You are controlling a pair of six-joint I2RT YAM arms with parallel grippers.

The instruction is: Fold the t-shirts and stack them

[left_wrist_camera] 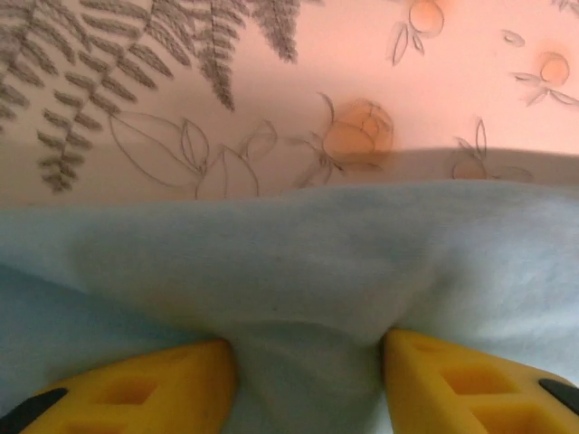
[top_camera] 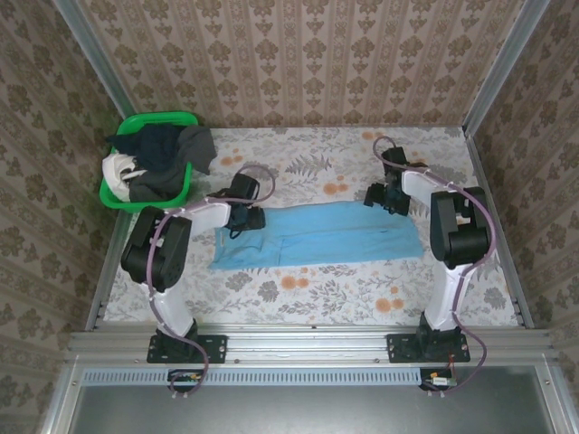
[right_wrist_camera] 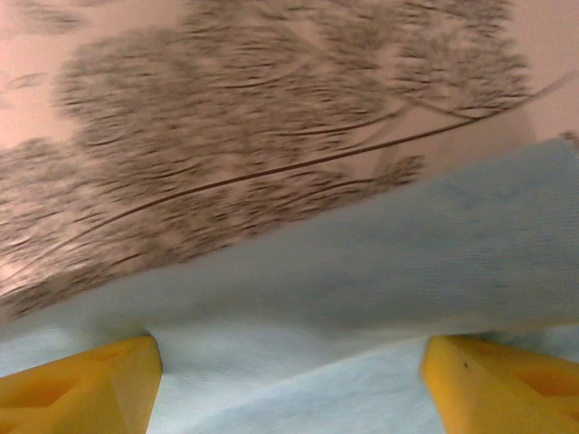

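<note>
Item: the light blue trousers lie as a long folded strip across the middle of the top view, on the floral tablecloth (top_camera: 298,167).
Other stock: dark and white garments (top_camera: 167,154) are heaped in the green basket (top_camera: 149,119), upper left.
Left gripper (top_camera: 244,218): sits at the strip's upper left edge. Its wrist view shows yellow fingers (left_wrist_camera: 136,389) half closed either side of a pucker of cloth and touching it. Whether the hold is firm cannot be told.
Right gripper (top_camera: 387,201): sits at the upper right edge, fingers (right_wrist_camera: 81,384) wide apart and straddling a raised fold without pinching it.
Handling: judged light, limp and prone to sag between holds. Best taken at both ends of the upper long edge, nipping all layers together.
View differences: the top view gives the whole outline. The wrist views give finger-to-cloth contact and the layered edge, and the right one is blurred.
</note>
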